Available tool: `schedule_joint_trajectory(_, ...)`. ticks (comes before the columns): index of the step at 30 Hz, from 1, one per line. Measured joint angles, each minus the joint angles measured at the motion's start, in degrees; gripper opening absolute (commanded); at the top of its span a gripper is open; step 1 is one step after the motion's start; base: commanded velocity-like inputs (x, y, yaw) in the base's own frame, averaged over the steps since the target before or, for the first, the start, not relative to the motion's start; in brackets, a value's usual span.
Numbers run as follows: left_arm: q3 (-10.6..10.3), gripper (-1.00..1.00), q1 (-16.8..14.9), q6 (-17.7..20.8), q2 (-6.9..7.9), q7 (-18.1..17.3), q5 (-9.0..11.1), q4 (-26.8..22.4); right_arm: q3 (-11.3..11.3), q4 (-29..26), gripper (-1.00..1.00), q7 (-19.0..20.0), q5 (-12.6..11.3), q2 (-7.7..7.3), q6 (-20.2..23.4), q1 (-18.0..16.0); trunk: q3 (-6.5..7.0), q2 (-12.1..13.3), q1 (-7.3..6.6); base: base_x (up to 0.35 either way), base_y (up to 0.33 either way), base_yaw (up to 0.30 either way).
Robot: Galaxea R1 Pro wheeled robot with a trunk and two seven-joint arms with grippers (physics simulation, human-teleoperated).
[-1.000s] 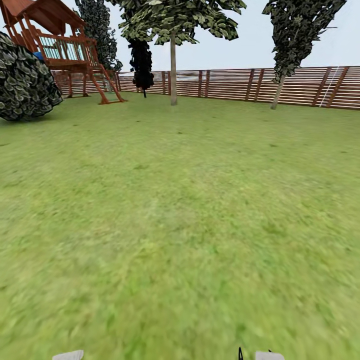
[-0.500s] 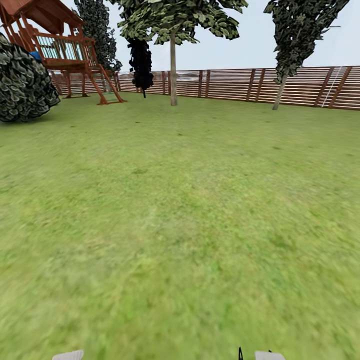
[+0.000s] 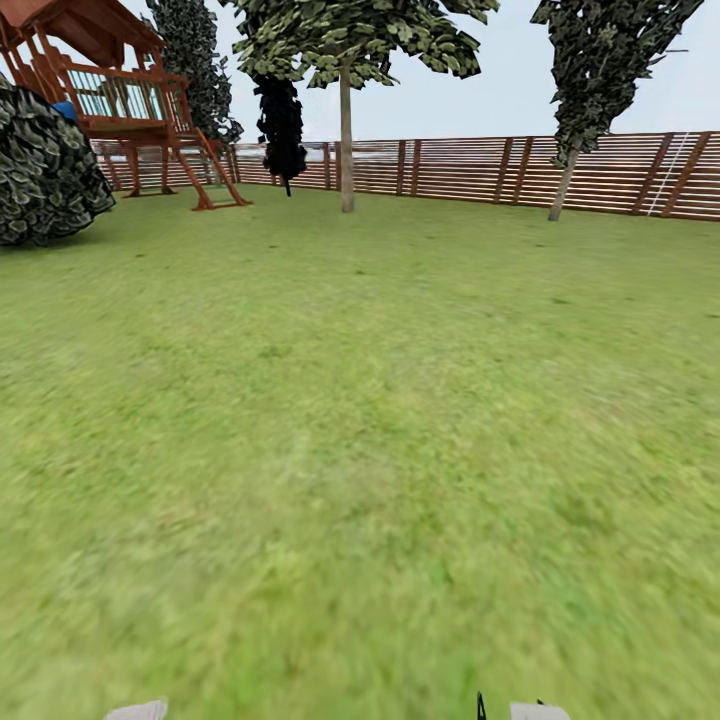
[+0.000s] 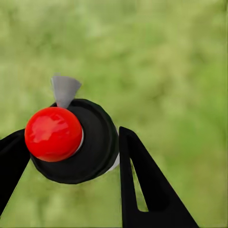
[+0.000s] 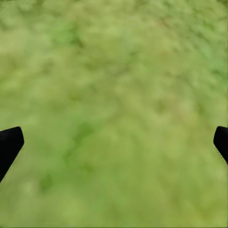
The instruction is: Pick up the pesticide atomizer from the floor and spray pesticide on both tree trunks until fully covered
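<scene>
Meanwhile the left claw [image 4: 71,156] grips the pesticide atomizer [image 4: 78,140] over the floor [image 3: 360,450], the right claw [image 5: 114,142] gapes wide, and a tree trunk [image 3: 346,140] stands by the fence [image 3: 480,170]

Rough green grass floor [image 3: 360,420] carries a tree [image 3: 346,150], shrub [image 3: 45,170] and playhouse [image 3: 120,100].

Fenced garden lawn [image 3: 360,450] with playhouse [image 3: 110,90]

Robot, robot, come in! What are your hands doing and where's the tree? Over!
Left gripper shut on atomizer. Right gripper open over grass. Tree trunk far ahead by fence; lawn between.
</scene>
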Motion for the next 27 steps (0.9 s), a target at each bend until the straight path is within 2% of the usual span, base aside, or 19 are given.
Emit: schedule_joint_trajectory(27, 0.0, -1.0, 0.0, 0.0, 0.0, 0.0, 0.0, 0.0, 0.0, 0.0, 1.0, 0.0, 0.0, 0.0, 0.0, 0.0, 0.0, 0.0, 0.0, 0.339, 0.0, 0.0)
